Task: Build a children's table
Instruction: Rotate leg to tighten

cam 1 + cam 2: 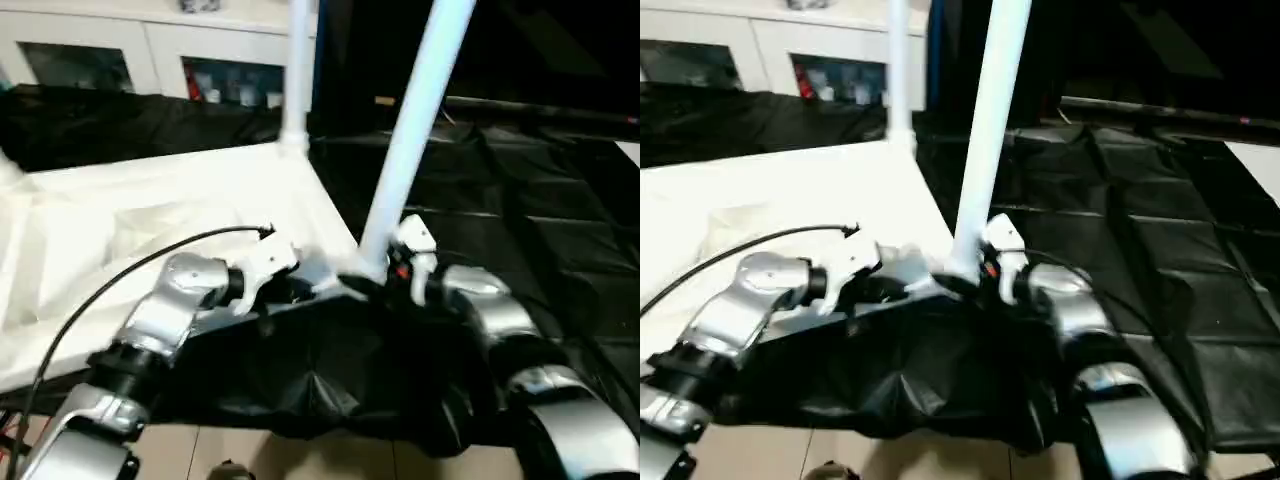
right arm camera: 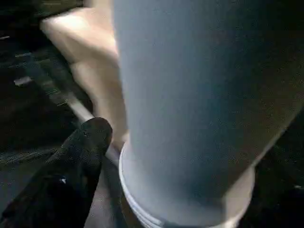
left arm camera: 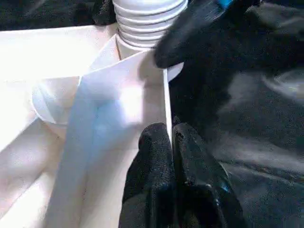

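Note:
The white table top [image 1: 150,210] lies upside down on a black cloth. One white leg [image 1: 297,70] stands in the far corner socket. A second leg [image 1: 420,120] rises at a tilt from the near corner socket, its ribbed base [image 3: 149,19] seated there. My left gripper [image 3: 171,135] is shut on the table top's thin rim just beside that corner. My right gripper [image 1: 390,275] sits at the base of the near leg, jaws wide around it. One of its fingers [image 2: 88,147] stands a little apart from the leg, and the other is hidden behind it.
A white cabinet with glass doors [image 1: 120,50] runs along the back. The black cloth [image 1: 520,200] spreads to the right and hangs over the near edge above a tan floor [image 1: 330,460]. A black cable [image 1: 120,270] loops over my left forearm.

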Available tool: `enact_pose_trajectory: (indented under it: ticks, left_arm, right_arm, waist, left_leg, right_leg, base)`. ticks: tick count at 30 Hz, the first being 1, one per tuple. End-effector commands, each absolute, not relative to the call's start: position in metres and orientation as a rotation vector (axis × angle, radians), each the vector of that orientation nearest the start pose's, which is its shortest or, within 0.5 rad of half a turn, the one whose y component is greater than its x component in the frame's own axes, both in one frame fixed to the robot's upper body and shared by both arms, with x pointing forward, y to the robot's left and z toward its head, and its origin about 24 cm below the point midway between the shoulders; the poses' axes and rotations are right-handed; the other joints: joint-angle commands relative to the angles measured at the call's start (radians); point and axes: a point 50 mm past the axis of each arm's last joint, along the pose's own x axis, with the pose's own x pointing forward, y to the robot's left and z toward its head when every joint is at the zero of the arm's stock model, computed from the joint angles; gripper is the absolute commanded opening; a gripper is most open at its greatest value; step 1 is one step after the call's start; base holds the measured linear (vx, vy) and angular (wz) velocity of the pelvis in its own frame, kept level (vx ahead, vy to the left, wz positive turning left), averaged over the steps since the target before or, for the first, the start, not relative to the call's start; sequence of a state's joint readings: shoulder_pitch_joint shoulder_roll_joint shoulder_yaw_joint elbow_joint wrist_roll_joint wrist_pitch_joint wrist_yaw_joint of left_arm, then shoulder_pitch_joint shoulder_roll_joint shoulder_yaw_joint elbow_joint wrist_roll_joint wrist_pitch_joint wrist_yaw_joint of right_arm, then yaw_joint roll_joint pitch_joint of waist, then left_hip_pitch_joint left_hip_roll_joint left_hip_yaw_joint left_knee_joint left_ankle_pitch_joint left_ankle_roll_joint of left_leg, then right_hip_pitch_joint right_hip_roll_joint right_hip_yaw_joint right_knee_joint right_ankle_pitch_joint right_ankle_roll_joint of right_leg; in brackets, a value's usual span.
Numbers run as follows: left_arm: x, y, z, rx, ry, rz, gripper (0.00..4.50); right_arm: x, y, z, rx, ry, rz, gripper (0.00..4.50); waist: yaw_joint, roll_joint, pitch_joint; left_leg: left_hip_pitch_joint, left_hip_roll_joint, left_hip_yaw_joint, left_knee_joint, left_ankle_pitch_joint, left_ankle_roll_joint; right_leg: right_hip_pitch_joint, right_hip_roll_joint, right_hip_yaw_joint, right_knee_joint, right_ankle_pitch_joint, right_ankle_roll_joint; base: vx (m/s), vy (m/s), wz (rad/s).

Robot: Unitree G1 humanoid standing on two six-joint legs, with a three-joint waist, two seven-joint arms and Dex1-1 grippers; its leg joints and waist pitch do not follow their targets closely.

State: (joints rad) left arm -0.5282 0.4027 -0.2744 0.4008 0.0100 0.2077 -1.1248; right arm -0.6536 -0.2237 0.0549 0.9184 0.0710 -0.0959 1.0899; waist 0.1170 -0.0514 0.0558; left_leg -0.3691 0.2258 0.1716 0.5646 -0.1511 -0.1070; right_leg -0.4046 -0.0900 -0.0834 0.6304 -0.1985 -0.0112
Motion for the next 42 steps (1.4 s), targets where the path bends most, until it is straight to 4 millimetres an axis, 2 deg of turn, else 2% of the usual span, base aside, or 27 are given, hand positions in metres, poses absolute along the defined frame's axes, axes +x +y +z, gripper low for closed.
enact_pose_trajectory:
  ticks: [1, 5, 8, 11, 14, 18, 21, 22, 23, 24, 25, 26, 27, 31, 32, 33, 34, 35, 37, 38, 39, 40, 42]
  left_arm:
    - [0.306, 0.124, 0.074, 0.401, 0.318, -1.362, 0.00]
    - [0.301, 0.134, 0.072, 0.418, 0.367, -1.412, 0.00]
    - [0.299, 0.138, 0.071, 0.417, 0.380, -1.414, 0.00]
    - [0.299, 0.141, 0.071, 0.418, 0.385, -1.405, 0.00]
    - [0.299, 0.143, 0.070, 0.416, 0.388, -1.401, 0.00]
    - [0.301, 0.144, 0.070, 0.417, 0.383, -1.386, 0.00]
    - [0.311, 0.141, 0.069, 0.440, 0.372, -1.269, 0.00]
    - [0.322, 0.139, 0.069, 0.436, 0.366, -1.148, 0.00]
    - [0.324, 0.138, 0.069, 0.431, 0.366, -1.128, 0.00]
    - [0.325, 0.138, 0.069, 0.429, 0.365, -1.119, 0.00]
    - [0.325, 0.138, 0.069, 0.429, 0.365, -1.119, 0.00]
    - [0.329, 0.135, 0.069, 0.422, 0.369, -1.073, 0.00]
    - [0.334, 0.132, 0.069, 0.421, 0.372, -1.016, 0.00]
    - [0.345, 0.121, 0.068, 0.408, 0.386, -0.853, 0.00]
    - [0.345, 0.121, 0.068, 0.408, 0.386, -0.853, 0.00]
    - [0.346, 0.116, 0.068, 0.404, 0.383, -0.830, 0.00]
    - [0.347, 0.113, 0.068, 0.404, 0.379, -0.825, 0.00]
    - [0.347, 0.111, 0.068, 0.403, 0.376, -0.827, 0.00]
    - [0.345, 0.101, 0.068, 0.401, 0.359, -0.845, 0.00]
    - [0.344, 0.098, 0.068, 0.407, 0.347, -0.865, 0.00]
    - [0.343, 0.097, 0.068, 0.407, 0.343, -0.873, 0.00]
    - [0.342, 0.096, 0.069, 0.408, 0.335, -0.893, 0.00]
    - [0.338, 0.094, 0.070, 0.407, 0.314, -0.950, 0.00]
  right_arm:
    - [0.326, -0.127, 0.044, -0.091, 0.263, 1.257, 3.96]
    - [0.321, -0.128, 0.044, -0.096, 0.276, 1.316, 3.82]
    - [0.320, -0.127, 0.042, -0.104, 0.285, 1.319, 3.45]
    - [0.320, -0.127, 0.041, -0.110, 0.291, 1.319, 3.28]
    - [0.318, -0.126, 0.041, -0.101, 0.296, 1.324, 2.92]
    - [0.317, -0.124, 0.038, -0.084, 0.299, 1.315, 2.83]
    - [0.320, -0.118, 0.032, -0.019, 0.303, 1.227, 2.77]
    - [0.327, -0.109, 0.029, 0.076, 0.294, 1.087, 2.76]
    - [0.329, -0.107, 0.028, 0.097, 0.298, 1.045, 2.76]
    - [0.330, -0.106, 0.027, 0.105, 0.300, 1.027, 2.75]
    - [0.330, -0.106, 0.027, 0.105, 0.300, 1.027, 2.75]
    - [0.332, -0.097, 0.023, 0.119, 0.312, 0.948, 2.75]
    - [0.334, -0.089, 0.019, 0.113, 0.324, 0.894, 2.75]
    - [0.339, -0.064, 0.011, 0.115, 0.379, 0.697, 2.75]
    - [0.339, -0.064, 0.011, 0.115, 0.379, 0.697, 2.75]
    - [0.338, -0.057, 0.010, 0.124, 0.380, 0.683, 2.75]
    - [0.338, -0.053, 0.011, 0.125, 0.377, 0.693, 3.10]
    - [0.337, -0.050, 0.011, 0.123, 0.373, 0.705, 3.31]
    - [0.334, -0.039, 0.012, 0.123, 0.360, 0.759, 3.48]
    - [0.333, -0.037, 0.013, 0.120, 0.358, 0.775, 3.68]
    - [0.333, -0.037, 0.013, 0.114, 0.357, 0.779, 3.68]
    - [0.332, -0.037, 0.013, 0.100, 0.353, 0.788, 3.92]
    - [0.333, -0.039, 0.014, 0.072, 0.339, 0.800, 3.92]
  waist:
    - [0.003, 0.001, -0.067]
    - [0.005, 0.002, -0.067]
    - [0.006, 0.000, -0.067]
    - [0.006, -0.001, -0.067]
    - [0.006, -0.003, -0.067]
    - [0.007, -0.003, -0.068]
    - [0.005, -0.002, -0.067]
    - [0.001, -0.001, -0.063]
    - [0.002, 0.000, -0.063]
    - [0.000, -0.002, -0.065]
    - [0.000, -0.002, -0.065]
    - [-0.001, -0.002, -0.065]
    - [-0.006, 0.007, -0.064]
    - [-0.011, 0.005, -0.067]
    - [-0.014, 0.005, -0.066]
    - [-0.011, 0.005, -0.069]
    - [-0.012, 0.002, -0.068]
    - [-0.010, 0.003, -0.070]
    - [-0.010, 0.001, -0.069]
    - [-0.010, 0.001, -0.069]
    - [-0.009, 0.001, -0.069]
    - [-0.009, 0.002, -0.068]
    - [-0.009, 0.005, -0.068]
  left_leg:
    - [0.008, 0.011, 0.011, -0.054, -0.223, 0.052]
    - [0.007, 0.010, 0.010, -0.055, -0.212, 0.049]
    - [0.011, 0.011, 0.010, -0.055, -0.217, 0.041]
    - [0.011, 0.010, 0.010, -0.056, -0.218, 0.034]
    - [0.010, 0.009, 0.010, -0.055, -0.206, 0.036]
    - [0.010, 0.009, 0.010, -0.054, -0.202, 0.036]
    - [0.010, 0.009, 0.010, -0.056, -0.211, 0.030]
    - [0.014, 0.009, 0.010, -0.059, -0.220, 0.019]
    - [0.018, 0.008, 0.010, -0.060, -0.235, 0.009]
    - [0.015, 0.007, 0.007, -0.060, -0.247, -0.003]
    - [0.015, 0.007, 0.007, -0.060, -0.247, -0.003]
    - [0.014, 0.008, 0.005, -0.061, -0.256, -0.006]
    - [0.015, 0.008, 0.005, -0.063, -0.260, -0.016]
    - [0.016, 0.007, 0.004, -0.062, -0.262, -0.029]
    - [0.014, 0.007, 0.004, -0.064, -0.259, -0.032]
    - [0.018, 0.007, 0.005, -0.061, -0.264, -0.030]
    - [0.012, 0.006, 0.004, -0.062, -0.257, -0.025]
    - [0.013, 0.005, 0.005, -0.060, -0.254, -0.021]
    - [0.011, 0.005, 0.007, -0.059, -0.238, -0.006]
    - [0.010, 0.004, 0.006, -0.059, -0.238, -0.004]
    - [0.010, 0.005, 0.007, -0.060, -0.241, -0.001]
    - [0.011, 0.005, 0.006, -0.060, -0.250, -0.002]
    - [0.012, 0.006, 0.006, -0.061, -0.263, -0.004]
  right_leg:
    - [0.057, -0.047, 0.047, -0.074, -0.153, -0.209]
    - [0.053, -0.047, 0.046, -0.073, -0.152, -0.213]
    - [0.050, -0.048, 0.046, -0.073, -0.159, -0.216]
    - [0.051, -0.049, 0.046, -0.073, -0.166, -0.213]
    - [0.052, -0.048, 0.047, -0.071, -0.150, -0.213]
    - [0.053, -0.049, 0.047, -0.071, -0.150, -0.208]
    - [0.051, -0.049, 0.047, -0.073, -0.161, -0.205]
    - [0.046, -0.048, 0.050, -0.077, -0.180, -0.203]
    - [0.045, -0.051, 0.050, -0.081, -0.208, -0.200]
    - [0.050, -0.054, 0.048, -0.081, -0.252, -0.187]
    - [0.050, -0.054, 0.048, -0.081, -0.252, -0.187]
    - [0.049, -0.055, 0.047, -0.085, -0.276, -0.169]
    - [0.044, -0.053, 0.049, -0.086, -0.270, -0.168]
    - [0.044, -0.053, 0.048, -0.084, -0.259, -0.171]
    - [0.045, -0.052, 0.048, -0.083, -0.255, -0.172]
    - [0.044, -0.052, 0.047, -0.084, -0.250, -0.170]
    - [0.048, -0.052, 0.047, -0.083, -0.237, -0.167]
    - [0.048, -0.051, 0.047, -0.083, -0.226, -0.166]
    - [0.048, -0.049, 0.048, -0.080, -0.189, -0.170]
    - [0.049, -0.049, 0.048, -0.080, -0.185, -0.170]
    - [0.049, -0.050, 0.048, -0.081, -0.192, -0.169]
    - [0.048, -0.050, 0.048, -0.083, -0.206, -0.167]
    - [0.048, -0.051, 0.048, -0.084, -0.219, -0.166]
  base:
    - [0.000, 0.000, 0.00]
    - [0.000, 0.000, 0.00]
    - [0.000, 0.000, 0.00]
    - [0.000, 0.000, 0.00]
    - [0.000, 0.000, 0.00]
    - [0.000, 0.000, 0.00]
    - [0.000, 0.000, 0.00]
    - [0.000, 0.000, 0.00]
    - [0.000, 0.000, 0.00]
    - [0.000, 0.000, 0.00]
    - [0.000, 0.000, 0.00]
    - [0.000, 0.000, 0.00]
    - [0.000, 0.000, 0.00]
    - [0.000, 0.000, 0.00]
    - [0.000, 0.000, 0.00]
    - [0.000, 0.000, 0.00]
    - [0.000, 0.000, 0.00]
    - [0.000, 0.000, 0.00]
    - [0.000, 0.000, 0.00]
    - [0.000, 0.000, 0.00]
    - [0.000, 0.000, 0.00]
    - [0.000, 0.000, 0.00]
    - [0.000, 0.000, 0.00]
